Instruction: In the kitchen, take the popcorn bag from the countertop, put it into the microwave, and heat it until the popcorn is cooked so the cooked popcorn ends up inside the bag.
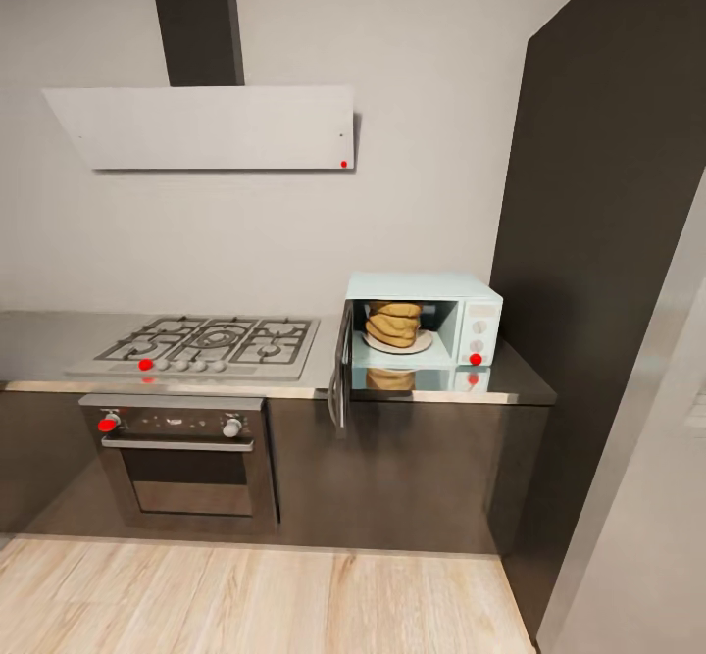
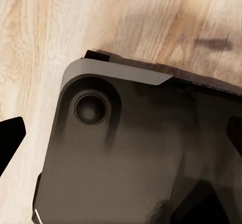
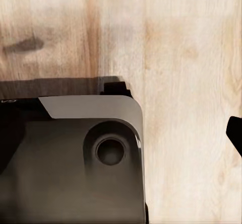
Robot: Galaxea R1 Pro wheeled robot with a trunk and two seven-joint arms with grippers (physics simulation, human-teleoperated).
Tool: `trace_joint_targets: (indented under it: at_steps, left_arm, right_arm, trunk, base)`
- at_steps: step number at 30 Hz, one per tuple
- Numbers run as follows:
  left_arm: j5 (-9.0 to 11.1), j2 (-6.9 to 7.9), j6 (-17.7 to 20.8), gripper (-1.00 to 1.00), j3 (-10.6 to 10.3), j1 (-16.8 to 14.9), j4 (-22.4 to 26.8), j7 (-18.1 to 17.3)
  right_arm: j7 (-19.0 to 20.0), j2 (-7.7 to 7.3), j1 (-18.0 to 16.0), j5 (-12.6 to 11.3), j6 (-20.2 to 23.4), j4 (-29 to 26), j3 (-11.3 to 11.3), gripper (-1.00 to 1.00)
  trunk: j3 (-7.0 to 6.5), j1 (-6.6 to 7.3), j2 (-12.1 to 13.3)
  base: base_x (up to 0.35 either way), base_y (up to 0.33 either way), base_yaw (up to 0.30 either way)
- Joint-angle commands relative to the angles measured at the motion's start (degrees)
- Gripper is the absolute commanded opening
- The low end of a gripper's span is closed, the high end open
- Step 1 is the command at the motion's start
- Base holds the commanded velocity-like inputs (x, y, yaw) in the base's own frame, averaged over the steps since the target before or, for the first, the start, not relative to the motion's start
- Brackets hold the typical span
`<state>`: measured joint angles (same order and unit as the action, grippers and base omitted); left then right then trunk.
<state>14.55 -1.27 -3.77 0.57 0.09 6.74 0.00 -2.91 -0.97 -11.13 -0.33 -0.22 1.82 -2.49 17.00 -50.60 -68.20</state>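
Note:
The pale mint-blue microwave (image 1: 478,313) stands on the glossy grey countertop (image 1: 520,379) at the right end, its dark door (image 1: 340,372) swung wide open toward me. Inside, the crumpled tan popcorn bag (image 1: 393,324) sits upright on a white plate (image 1: 420,345). A red dot marks the microwave's lower right panel. In the left wrist view my left gripper (image 2: 121,133) hangs open over my own dark base and the wooden floor, one black fingertip (image 2: 10,139) at the picture's edge. My right gripper (image 3: 121,133) hangs likewise, with one dark fingertip (image 3: 235,132) showing, spread wide.
A grey gas hob (image 1: 211,343) lies left of the microwave, above a built-in oven (image 1: 181,458). A white hood (image 1: 206,126) hangs on the wall. A tall dark cabinet (image 1: 608,242) closes off the right. Wooden floor (image 1: 245,600) lies between me and the cabinets.

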Motion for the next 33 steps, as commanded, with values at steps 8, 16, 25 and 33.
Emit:
trace_joint_targets:
  at_steps: [8, 16, 25, 33]
  left_arm:
    - [-0.4, -0.05, 0.0, 1.0, -0.3, 0.0, -0.3, 0.0]
    - [0.0, 0.04, 0.0, 1.0, -0.2, 0.0, -0.3, 0.0]
    - [0.1, 0.63, -0.1, 1.0, -0.1, 0.0, 3.1, 0.0]
    - [-0.4, 3.72, 6.0, 1.0, -0.1, 0.0, 25.8, -0.1]
  right_arm:
    - [-0.1, 0.0, 0.6, 0.0, -2.2, 0.1, -0.2, 1.0]
    - [-0.1, 0.0, 0.7, 0.4, -3.8, 0.1, -0.1, 1.0]
    - [-0.1, 0.0, 0.7, 0.5, -3.7, 0.1, -0.1, 1.0]
    - [-0.1, 0.0, 0.7, 0.5, -3.8, 0.1, -0.1, 1.0]
  trunk:
    - [0.06, 0.0, 0.0]
    - [0.06, 0.0, 0.0]
    - [0.06, 0.0, 0.0]
    - [0.06, 0.0, 0.0]
  base:
    - [0.154, 0.0, 0.0]
    - [0.314, 0.0, 0.0]
    - [0.09, 0.0, 0.0]
    - [0.001, 0.0, 0.0]
